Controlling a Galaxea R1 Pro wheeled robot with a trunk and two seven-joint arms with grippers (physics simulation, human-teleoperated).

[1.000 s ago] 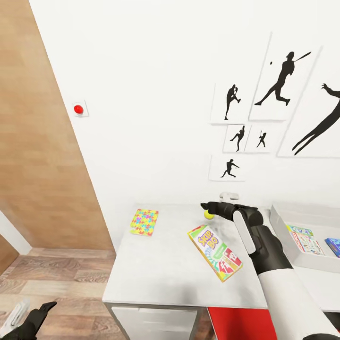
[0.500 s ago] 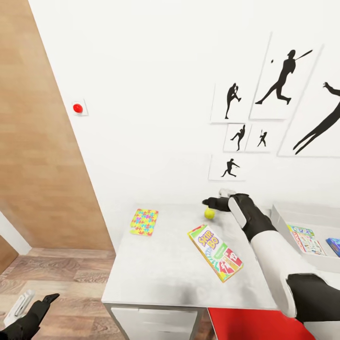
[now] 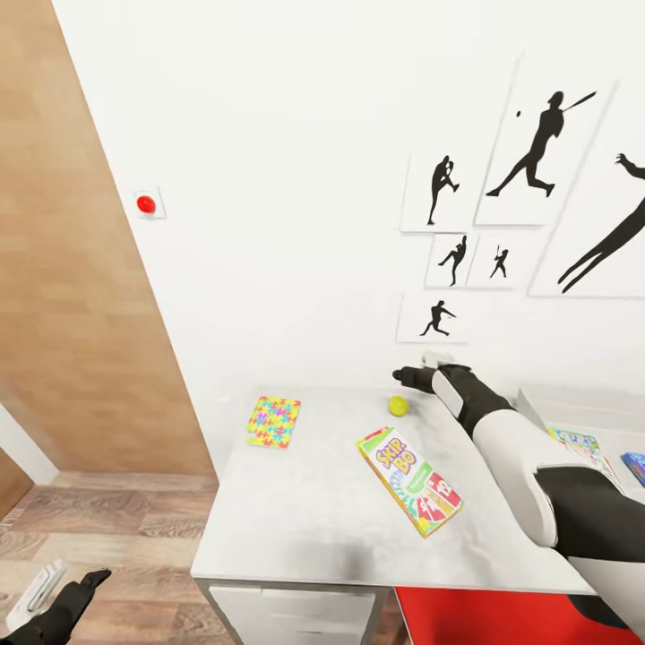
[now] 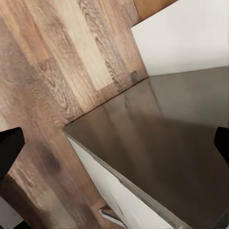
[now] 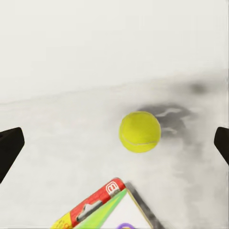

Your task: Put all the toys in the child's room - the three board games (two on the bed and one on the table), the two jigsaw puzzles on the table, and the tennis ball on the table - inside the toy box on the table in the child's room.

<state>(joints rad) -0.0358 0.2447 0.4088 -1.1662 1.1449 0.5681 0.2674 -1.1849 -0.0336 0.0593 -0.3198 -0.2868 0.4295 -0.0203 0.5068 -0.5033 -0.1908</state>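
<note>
The right gripper (image 3: 405, 376) is held above the table (image 3: 313, 502) near the wall, just beyond the tennis ball (image 3: 398, 406), with its fingers spread wide and nothing between them; in the right wrist view the ball (image 5: 139, 131) is seen lying free on the table. The Skip-Bo box (image 3: 408, 479) lies just in front of the ball, a jigsaw sheet (image 3: 274, 421) near the table's left edge, and the toy box (image 3: 537, 421) at the right. The left gripper (image 3: 85, 582) is hung low over the wood floor, fingers apart and empty.
</note>
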